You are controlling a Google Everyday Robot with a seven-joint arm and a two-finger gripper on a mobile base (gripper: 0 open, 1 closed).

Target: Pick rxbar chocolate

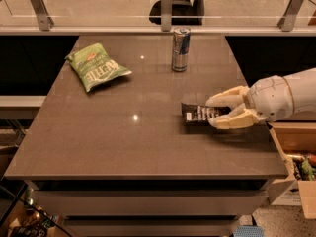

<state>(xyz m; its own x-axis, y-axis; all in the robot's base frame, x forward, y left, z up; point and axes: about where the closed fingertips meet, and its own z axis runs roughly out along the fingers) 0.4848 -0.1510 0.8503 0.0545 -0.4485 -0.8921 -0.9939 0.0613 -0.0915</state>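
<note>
The rxbar chocolate (196, 114), a flat black wrapper with white lettering, is held just above the brown table (123, 142) right of centre. My gripper (210, 112) reaches in from the right just above table height. Its two cream fingers (228, 98) are closed on the bar, one on the far side and one on the near side of the bar's right end. The bar's right end is hidden between them. The bar is just off the table.
A green chip bag (96, 66) lies at the back left. A tall silver-and-blue can (180, 49) stands at the back centre. A glass railing (98, 6) runs behind the table. An open cardboard box (298, 147) sits off the right edge.
</note>
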